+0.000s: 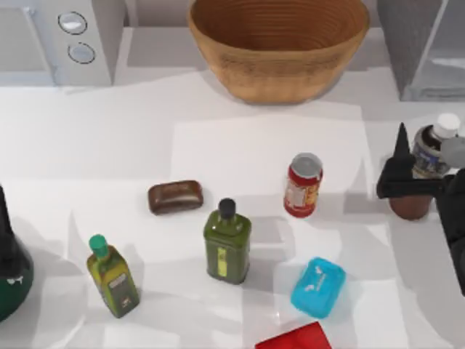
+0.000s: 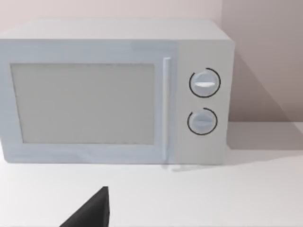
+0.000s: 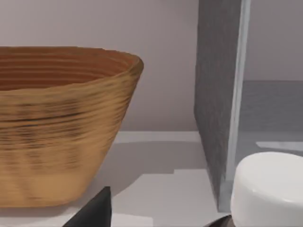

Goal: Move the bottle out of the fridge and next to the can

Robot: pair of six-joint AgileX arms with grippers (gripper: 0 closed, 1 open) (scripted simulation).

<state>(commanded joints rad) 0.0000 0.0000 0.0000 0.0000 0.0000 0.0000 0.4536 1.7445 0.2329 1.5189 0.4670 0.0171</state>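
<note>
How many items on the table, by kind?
Bottles: 3 – bottle, olive-green bottle, yellow-green bottle
Can: 1
Basket: 1
Microwave: 1
Fridge: 1
Brown bar: 1
Blue pack: 1
Red item: 1
Dark green item: 1
Total: 11

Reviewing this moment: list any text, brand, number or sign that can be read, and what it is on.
No text can be read.
can: label patch, too blurred to read.
bottle at the right gripper: grey-white label, unreadable.
olive-green bottle and green-capped bottle: labels unreadable.
blue pack: white mark, not legible.
microwave knobs: black arcs around them, no text.
</note>
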